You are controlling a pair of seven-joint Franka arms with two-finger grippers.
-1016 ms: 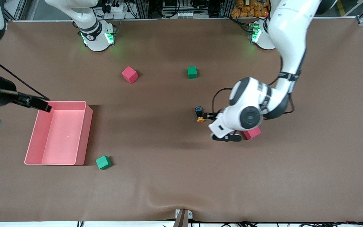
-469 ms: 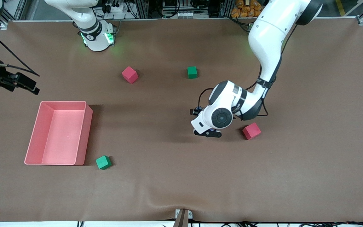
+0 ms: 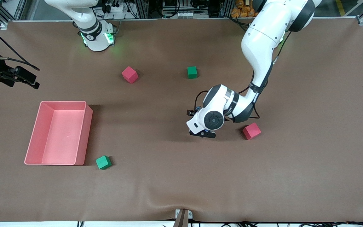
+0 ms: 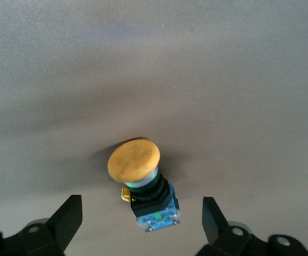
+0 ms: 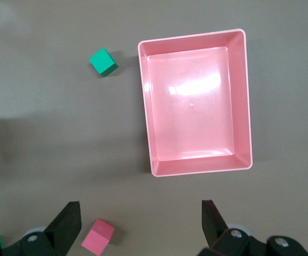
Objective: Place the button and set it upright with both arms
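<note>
Left wrist view shows the left gripper (image 4: 142, 224) hanging low over the middle of the table (image 4: 239, 80), its jaws spread wide with nothing between the pads; the two black fingertips (image 4: 68, 218) flank the button (image 4: 143, 186) without touching it. The button lies on its side on the table, orange cap pointing away from the gripper, black body and bluish-grey end toward it. It looks small, rigid and light, and its round cap would likely let it roll or pivot if nudged on one side only. The squarer black body seems the safest place to pinch, since the domed cap looks smooth and could slip. In the front view the wrist hides most of the button.

The right gripper (image 5: 142, 224) waits in the air near the table's edge at the right arm's end, jaws likewise wide and empty, over bare table beside the pink tray (image 5: 196, 165).
</note>
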